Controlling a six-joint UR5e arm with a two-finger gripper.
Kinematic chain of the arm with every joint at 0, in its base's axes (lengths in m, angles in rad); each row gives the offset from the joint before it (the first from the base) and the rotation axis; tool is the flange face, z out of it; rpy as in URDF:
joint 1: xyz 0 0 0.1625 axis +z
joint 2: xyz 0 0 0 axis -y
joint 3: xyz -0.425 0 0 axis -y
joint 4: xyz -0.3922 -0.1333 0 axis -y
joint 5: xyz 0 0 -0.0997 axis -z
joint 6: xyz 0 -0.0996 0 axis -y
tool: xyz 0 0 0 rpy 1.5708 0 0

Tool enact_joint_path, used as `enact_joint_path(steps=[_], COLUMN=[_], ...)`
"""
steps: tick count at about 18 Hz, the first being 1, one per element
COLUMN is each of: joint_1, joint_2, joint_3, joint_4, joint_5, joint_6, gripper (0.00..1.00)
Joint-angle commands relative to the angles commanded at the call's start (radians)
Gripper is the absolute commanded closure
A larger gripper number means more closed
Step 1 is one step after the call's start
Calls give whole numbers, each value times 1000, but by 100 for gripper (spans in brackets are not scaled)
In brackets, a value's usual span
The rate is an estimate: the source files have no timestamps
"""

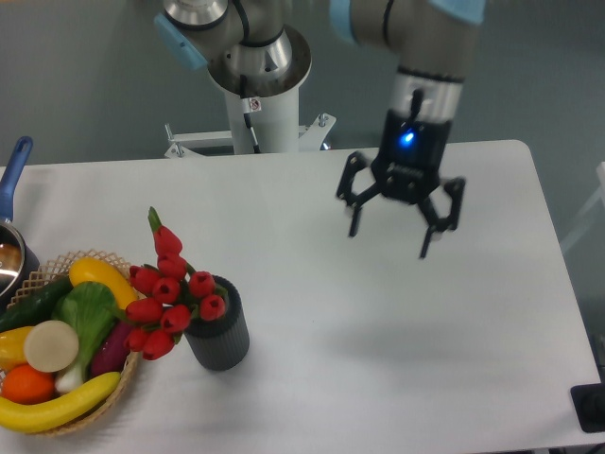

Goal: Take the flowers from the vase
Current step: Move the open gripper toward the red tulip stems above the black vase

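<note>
The flowers (pixel 166 294), a bunch of red tulip buds with a green tip, stand in the vase (pixel 219 333), a short dark grey ribbed cylinder at the front left of the white table. The buds lean left over the basket's edge. Their stems are hidden inside the vase. My gripper (pixel 390 236) hangs open and empty above the table's middle right, well to the right of the flowers and farther back, with its fingers spread wide.
A woven basket (pixel 113 392) with fruit and vegetables sits at the front left, touching the flowers. A blue-handled pot (pixel 11 236) is at the left edge. The robot's base (pixel 255 85) stands behind the table. A dark object (pixel 591 407) lies at the front right corner.
</note>
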Motion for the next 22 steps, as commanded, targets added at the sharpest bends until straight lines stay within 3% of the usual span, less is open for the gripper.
enact_joint_path(steps=[3, 9, 13, 15, 17, 22], joint_1=[-49, -72, -121, -152, -154, -155], joint_2=[-23, 15, 6, -15, -18, -37], joint_3=[-24, -107, -117, -132, -138, -144], joint_4=[3, 11, 20, 69, 72, 75], joint_5=[-24, -80, -86, -139, -207, -212], joint_6=[5, 17, 28, 80, 87, 178], gripper=[0, 0, 0, 0, 0, 0])
